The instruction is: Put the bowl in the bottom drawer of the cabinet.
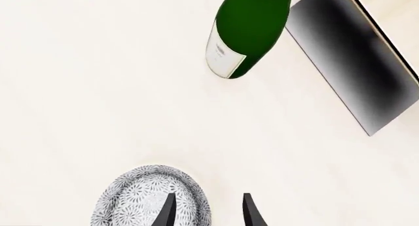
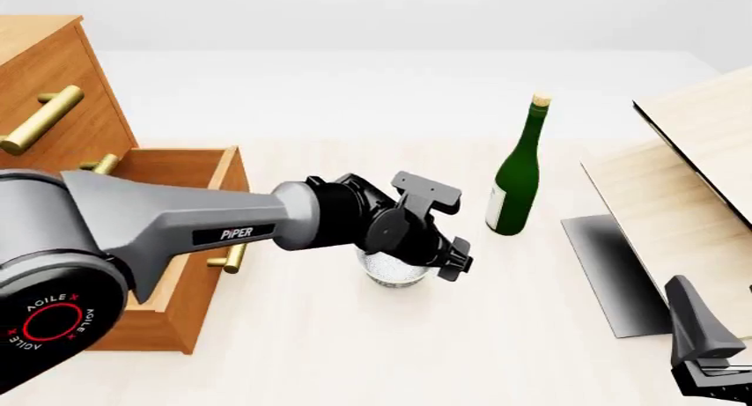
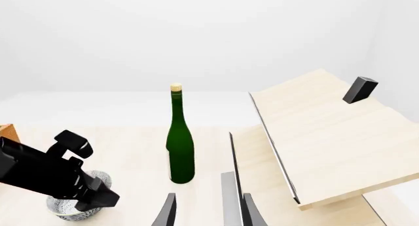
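The speckled white-grey bowl (image 2: pixel 389 272) stands upright on the table, right of the cabinet (image 2: pixel 47 80). My left gripper (image 2: pixel 409 258) hangs just over it, open. In the left wrist view one finger (image 1: pixel 168 212) is over the inside of the bowl (image 1: pixel 137 196) and the other finger (image 1: pixel 251 212) is outside its rim. The bottom drawer (image 2: pixel 176 166) is pulled out, and my left arm hides most of its inside. My right gripper (image 2: pixel 705 340) rests open and empty at the table's near right corner. The bowl (image 3: pixel 62 206) also shows in the right wrist view, under the left gripper.
A tall green bottle (image 2: pixel 515 181) stands behind and to the right of the bowl. Tilted pale wood panels (image 2: pixel 693 159) with a dark base plate (image 2: pixel 611 265) fill the right side. Brass handles (image 2: pixel 41 117) stick out from the upper drawer fronts.
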